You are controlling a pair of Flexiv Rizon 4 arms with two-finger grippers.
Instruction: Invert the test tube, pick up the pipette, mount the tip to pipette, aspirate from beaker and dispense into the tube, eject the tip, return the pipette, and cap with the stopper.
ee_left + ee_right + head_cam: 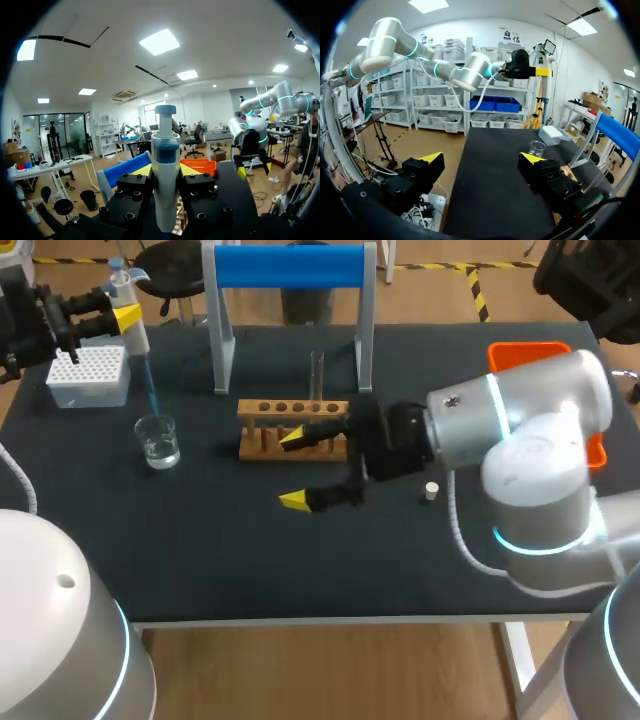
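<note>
Aspirating is best done with the pipette (135, 335), pinched in the left hand (125, 320) above the beaker (158, 440), lowered until its tip is submerged; the right hand (293, 470) is spread beside the rack (290, 410).

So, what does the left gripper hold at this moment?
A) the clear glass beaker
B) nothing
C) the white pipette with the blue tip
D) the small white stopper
C: the left gripper is shut on the white pipette with the blue tip, while the clear glass beaker and the small white stopper stand free on the table.
</note>
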